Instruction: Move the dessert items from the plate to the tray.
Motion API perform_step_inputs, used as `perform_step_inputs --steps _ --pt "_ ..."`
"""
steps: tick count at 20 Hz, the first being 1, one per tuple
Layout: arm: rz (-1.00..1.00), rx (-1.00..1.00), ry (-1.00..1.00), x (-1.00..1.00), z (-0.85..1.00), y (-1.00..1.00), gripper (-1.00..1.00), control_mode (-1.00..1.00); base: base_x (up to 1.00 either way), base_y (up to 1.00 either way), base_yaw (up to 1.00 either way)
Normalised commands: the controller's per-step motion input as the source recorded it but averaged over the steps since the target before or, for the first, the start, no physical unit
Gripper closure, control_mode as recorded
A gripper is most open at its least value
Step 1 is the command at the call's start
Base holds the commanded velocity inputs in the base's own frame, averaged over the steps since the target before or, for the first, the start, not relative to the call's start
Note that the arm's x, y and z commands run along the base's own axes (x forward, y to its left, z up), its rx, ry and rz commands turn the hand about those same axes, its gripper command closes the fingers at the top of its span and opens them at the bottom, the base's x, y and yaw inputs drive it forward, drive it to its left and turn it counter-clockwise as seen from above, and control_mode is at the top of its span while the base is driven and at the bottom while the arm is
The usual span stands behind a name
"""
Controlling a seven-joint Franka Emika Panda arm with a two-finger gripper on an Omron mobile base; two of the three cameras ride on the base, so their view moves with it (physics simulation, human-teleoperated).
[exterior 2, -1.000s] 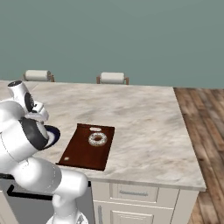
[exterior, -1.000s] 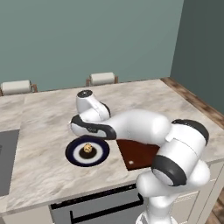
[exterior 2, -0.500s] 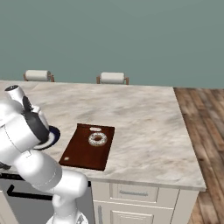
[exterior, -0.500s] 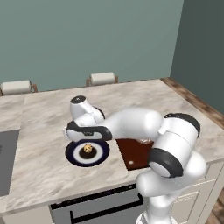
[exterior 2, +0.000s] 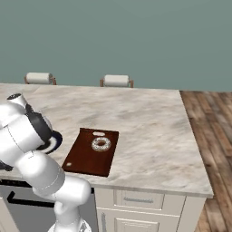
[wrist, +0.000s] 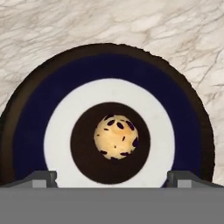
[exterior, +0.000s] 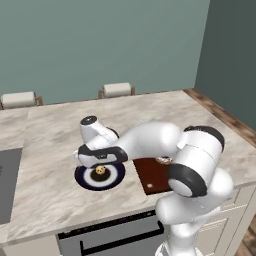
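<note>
A: Where is the cookie sitting?
B: In the dark middle of the plate. It is round, pointing nowhere.
A: And the claw?
B: Spread wide, hanging right above it.
A: The tray?
B: Lying beside the plate, long side pointing away, carrying a donut.

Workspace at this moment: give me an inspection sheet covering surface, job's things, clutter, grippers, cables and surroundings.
Surface: marble counter, pale and veined.
Job's things: speckled cookie sits in the brown centre of the navy plate; the brown tray beside the plate already carries a ring-shaped doughnut.
Clutter: nothing seen.
Grippers: gripper open, poised over the plate with the cookie between its fingertips' line, holding nothing.
Cables: nothing seen.
Surroundings: teal wall, two chair backs behind the counter, wood floor, dark panel set in the counter.
</note>
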Motion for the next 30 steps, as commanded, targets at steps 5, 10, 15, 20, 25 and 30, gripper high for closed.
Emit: perform_step_inputs --steps 5,10,15,20,25,30 --pt "0.0 -0.02 0.0 0.03 -0.34 -0.03 -1.0 -1.0 0.0 0.0 0.0" --pt "0.0 0.0 0.0 0.23 -0.12 0.0 -1.0 -1.0 0.0 0.0 0.0" --pt "0.0 0.0 0.0 0.09 -0.13 0.0 -1.0 -1.0 0.0 0.0 0.0" --pt "0.0 -0.01 0.0 0.0 -0.24 0.0 -1.0 -1.0 0.0 0.0 0.0" --pt "0.0 -0.01 0.0 0.07 -0.22 0.0 -1.0 -1.0 0.0 0.0 0.0" --pt "0.0 0.0 0.0 0.0 0.0 0.0 1.0 -1.0 0.0 0.0 0.0"
